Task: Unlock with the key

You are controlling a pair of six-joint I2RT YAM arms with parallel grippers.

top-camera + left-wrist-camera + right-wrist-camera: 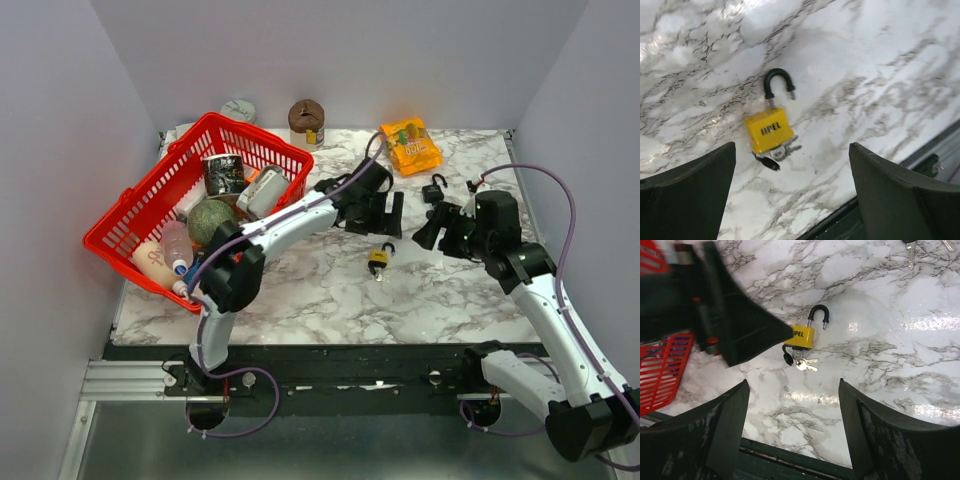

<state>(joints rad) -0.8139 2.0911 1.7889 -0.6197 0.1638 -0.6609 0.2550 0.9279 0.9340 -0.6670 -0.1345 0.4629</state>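
A yellow padlock lies flat on the marble table, its black shackle swung open and silver keys at its keyhole end. It shows in the left wrist view and the right wrist view, keys just below it. My left gripper hovers open above and behind the padlock, empty. My right gripper hovers open to the padlock's right, empty. A second, black padlock lies farther back right.
A red basket full of items sits at the left. An orange snack packet and a brown object lie at the back. Loose keys lie near the black padlock. The table's front edge is close.
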